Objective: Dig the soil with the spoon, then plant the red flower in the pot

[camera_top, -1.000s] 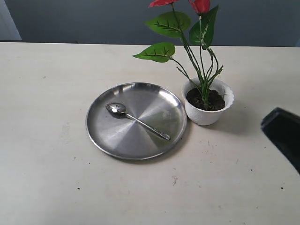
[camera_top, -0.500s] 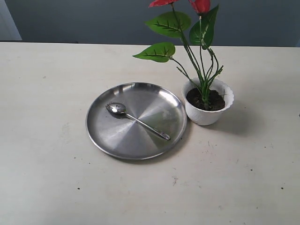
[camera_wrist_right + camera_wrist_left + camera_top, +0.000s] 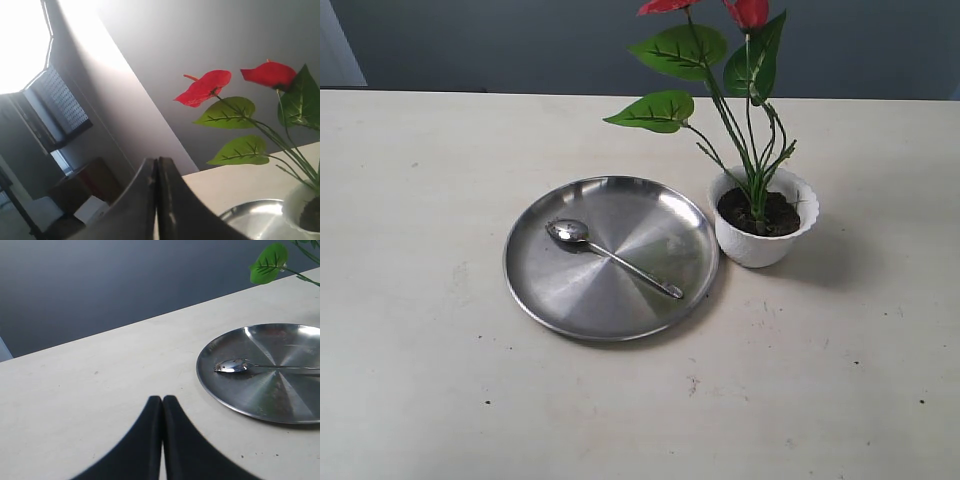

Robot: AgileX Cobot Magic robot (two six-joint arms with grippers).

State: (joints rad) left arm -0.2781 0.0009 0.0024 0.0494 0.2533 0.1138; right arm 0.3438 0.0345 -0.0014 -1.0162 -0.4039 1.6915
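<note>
Gone from the right edge of the exterior view is the dark shape that stood there a second ago; nothing on the table [image 3: 420, 380] has shifted. The left gripper [image 3: 162, 400] has its two matte black, tapering fingers pressed flat together along a thin seam, with nothing between them, above bare pale tabletop a little way from the steel plate [image 3: 560, 300]. The right gripper [image 3: 157, 161] is likewise closed tight and empty, its dark curved fingers meeting edge to edge; neither gripper shows in the exterior view.

The plate is wide, round and shallow, of brushed metal with a radial sheen. The spoon [image 3: 610, 256] lies in it, polished silver, its rounded bowl facing up and its slim straight handle running diagonally toward the plate's rim. Just beside the plate stands the pot [image 3: 750, 250], white, bowl-shaped, with a scalloped rim. It holds the soil [image 3: 780, 212], dark and crumbly. The red flower [image 3: 752, 65] stands upright in that soil: thin green stems, broad veined heart-shaped leaves, glossy red blooms.
</note>
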